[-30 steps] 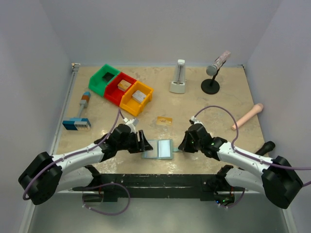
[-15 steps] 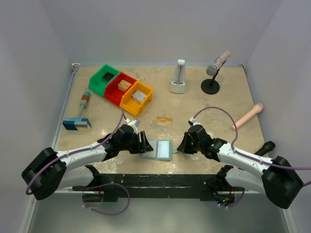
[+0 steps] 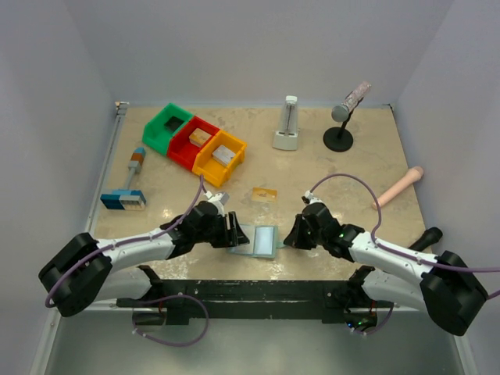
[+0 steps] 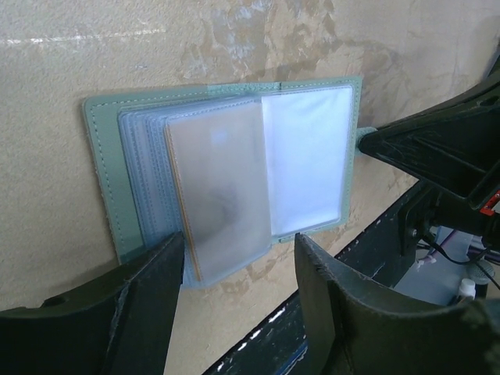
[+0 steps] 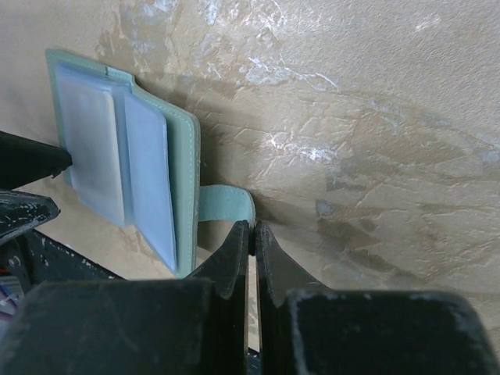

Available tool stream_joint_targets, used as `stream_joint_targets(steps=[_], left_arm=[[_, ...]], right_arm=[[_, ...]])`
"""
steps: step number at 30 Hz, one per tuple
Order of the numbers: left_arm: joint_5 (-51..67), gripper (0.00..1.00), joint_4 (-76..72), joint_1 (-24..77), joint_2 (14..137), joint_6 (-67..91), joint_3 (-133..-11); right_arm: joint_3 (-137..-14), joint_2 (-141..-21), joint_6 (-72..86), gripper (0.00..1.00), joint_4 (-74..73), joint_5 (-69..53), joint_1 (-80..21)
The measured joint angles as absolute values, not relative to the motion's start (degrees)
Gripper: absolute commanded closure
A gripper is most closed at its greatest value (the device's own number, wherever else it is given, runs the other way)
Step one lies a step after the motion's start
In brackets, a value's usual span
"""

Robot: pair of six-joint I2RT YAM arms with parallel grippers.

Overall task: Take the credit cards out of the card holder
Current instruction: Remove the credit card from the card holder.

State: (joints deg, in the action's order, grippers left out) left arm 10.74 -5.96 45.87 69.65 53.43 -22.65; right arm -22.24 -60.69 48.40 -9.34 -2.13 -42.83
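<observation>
Card holder (image 3: 258,240), tab (image 5: 225,208) in right pincer (image 5: 251,229)

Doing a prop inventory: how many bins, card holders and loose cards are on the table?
Bins: 3 (green bin, red bin, orange bin)
Card holder: 1
Loose card: 1
Total: 5

Stitched matt teal card holder (image 4: 100,180), frosted plastic sleeves (image 4: 223,187)
</observation>
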Motion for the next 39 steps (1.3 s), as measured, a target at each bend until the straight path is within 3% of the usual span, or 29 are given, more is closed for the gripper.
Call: stream_joint_targets(steps=[39], left_arm=[[15.0, 0.38, -8.2, 48.2, 70.3, 52.7, -27.7]], right_arm=[[-22.2, -60.8, 48.4, 1.00, -9.5, -2.5, -43.1]])
